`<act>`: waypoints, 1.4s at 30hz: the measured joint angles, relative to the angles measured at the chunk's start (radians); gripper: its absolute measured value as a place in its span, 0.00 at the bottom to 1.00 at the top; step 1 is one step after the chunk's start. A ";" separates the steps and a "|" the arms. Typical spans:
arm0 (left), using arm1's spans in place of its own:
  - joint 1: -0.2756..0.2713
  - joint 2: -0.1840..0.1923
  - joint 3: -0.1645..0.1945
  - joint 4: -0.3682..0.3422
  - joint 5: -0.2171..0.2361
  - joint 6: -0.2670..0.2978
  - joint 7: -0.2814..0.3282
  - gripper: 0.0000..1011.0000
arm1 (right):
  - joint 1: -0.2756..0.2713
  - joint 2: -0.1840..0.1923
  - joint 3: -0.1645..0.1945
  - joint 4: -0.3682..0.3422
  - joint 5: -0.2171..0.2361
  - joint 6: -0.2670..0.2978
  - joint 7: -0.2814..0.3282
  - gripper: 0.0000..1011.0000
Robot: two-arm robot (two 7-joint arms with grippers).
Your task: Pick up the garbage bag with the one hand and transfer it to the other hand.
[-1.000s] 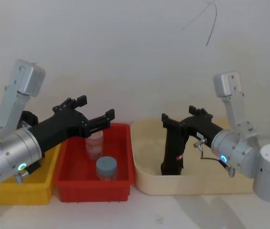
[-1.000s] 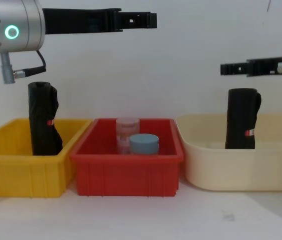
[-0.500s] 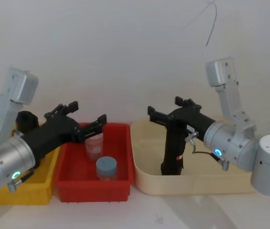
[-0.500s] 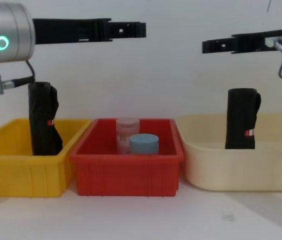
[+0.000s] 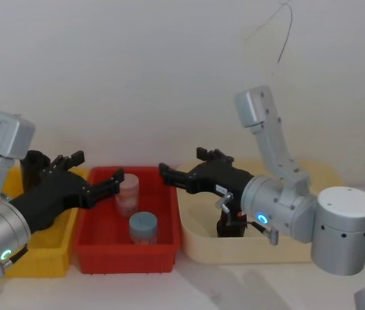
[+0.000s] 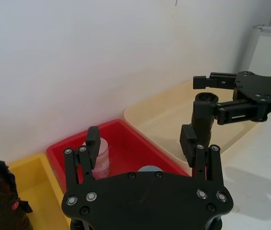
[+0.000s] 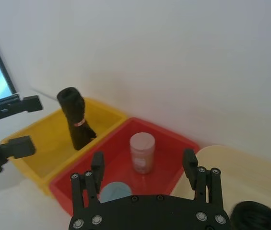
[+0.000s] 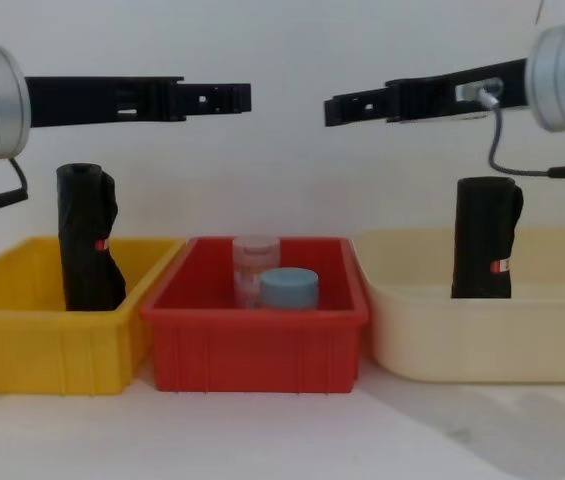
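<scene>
- Jaws stand apart and empty on the left gripper and the right gripper.
- Garbage bag stands upright in the cream tub, untouched.
- Both grippers point at each other, tips apart, over the red bin.

Your garbage bag stands upright in the cream tub: a straight, smooth black roll, red-and-white label low on its side, nothing gripping it. Your left gripper, long, slim and black on the green-ringed arm, hangs level and high, fingers spread, empty. Your right gripper, on the blue-ringed arm, faces it tip to tip with a gap between them, fingers apart, empty too.
</scene>
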 joint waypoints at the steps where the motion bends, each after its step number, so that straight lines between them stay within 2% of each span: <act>1: 0.004 0.002 -0.001 -0.002 0.001 -0.001 0.003 0.99 | 0.000 -0.005 -0.006 -0.001 0.000 0.006 -0.002 0.99; 13: 0.022 0.012 -0.007 -0.010 0.005 -0.006 0.018 0.99 | 0.019 -0.042 -0.062 0.013 -0.020 0.043 -0.025 0.99; 31: 0.031 0.016 -0.010 -0.013 0.008 -0.008 0.024 0.99 | 0.085 -0.101 -0.161 0.114 -0.083 0.119 -0.033 0.99; 42: 0.032 0.017 -0.011 -0.014 0.008 -0.008 0.026 0.99 | 0.128 -0.134 -0.204 0.186 -0.115 0.137 -0.027 0.99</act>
